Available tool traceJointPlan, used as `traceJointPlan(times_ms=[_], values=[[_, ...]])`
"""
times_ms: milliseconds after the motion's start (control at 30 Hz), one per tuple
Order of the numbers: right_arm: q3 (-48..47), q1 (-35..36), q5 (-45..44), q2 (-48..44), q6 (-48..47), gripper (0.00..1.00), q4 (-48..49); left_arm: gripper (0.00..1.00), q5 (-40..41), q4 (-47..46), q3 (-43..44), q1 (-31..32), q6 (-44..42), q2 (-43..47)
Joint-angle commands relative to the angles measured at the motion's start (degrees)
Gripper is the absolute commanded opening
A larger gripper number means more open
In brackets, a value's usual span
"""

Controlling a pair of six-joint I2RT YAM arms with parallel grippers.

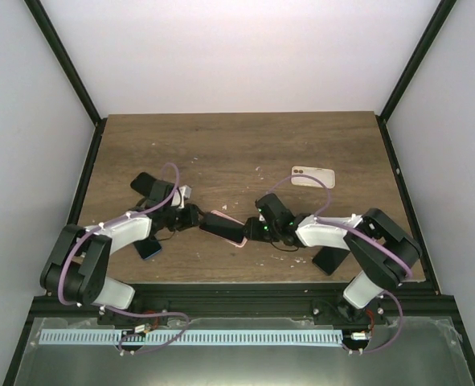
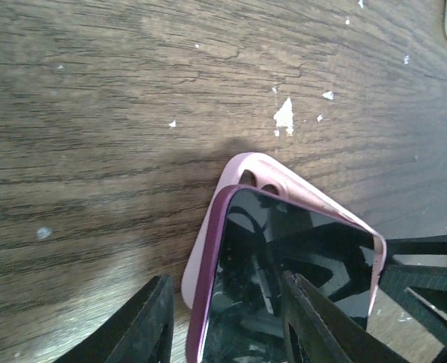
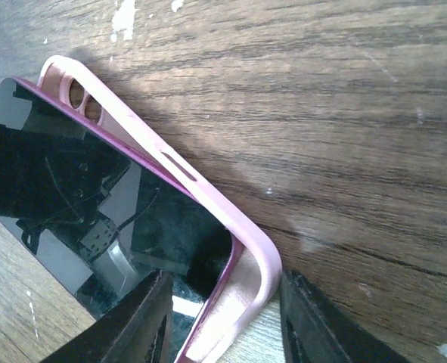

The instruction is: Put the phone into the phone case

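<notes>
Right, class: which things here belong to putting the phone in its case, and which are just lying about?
In the job: phone, pink case, left gripper, right gripper.

Lying about: white phone or case lying farther back on the table, and white specks on the tabletop.

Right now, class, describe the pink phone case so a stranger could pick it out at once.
On the wooden table, look mid-front where the left gripper and right gripper meet. Between them is the pink phone case with a dark-screened phone partly in it. The white phone-shaped item farther back lies alone; this one is pink and has grippers at both ends.
</notes>
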State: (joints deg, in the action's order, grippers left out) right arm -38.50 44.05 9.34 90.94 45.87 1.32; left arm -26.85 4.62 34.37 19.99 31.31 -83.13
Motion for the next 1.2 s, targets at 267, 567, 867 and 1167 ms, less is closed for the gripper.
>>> traceJointPlan(times_ms=[267, 567, 867, 1167], values=[[2.5, 0.9, 1.3, -3.2, 10.4, 0.47, -3.0, 0.41, 1.3, 2.5, -1.7, 0.2, -0.4, 0.2], [2.1, 1.1, 0.5, -0.7, 9.8, 0.41, -0.5, 0.32, -2.6, -4.7, -3.4, 0.2, 3.2, -1.5], [3.8, 1.8, 2.5, 1.1, 8.2, 0.35, 4.0, 0.16, -5.0, -9.6, -2.9, 0.2, 4.5, -3.6], [4.3, 2.0, 1.0, 0.6, 8.4, 0.32, 3.7, 0.16, -5.4, -11.0, -2.0, 0.4, 3.9, -4.0]])
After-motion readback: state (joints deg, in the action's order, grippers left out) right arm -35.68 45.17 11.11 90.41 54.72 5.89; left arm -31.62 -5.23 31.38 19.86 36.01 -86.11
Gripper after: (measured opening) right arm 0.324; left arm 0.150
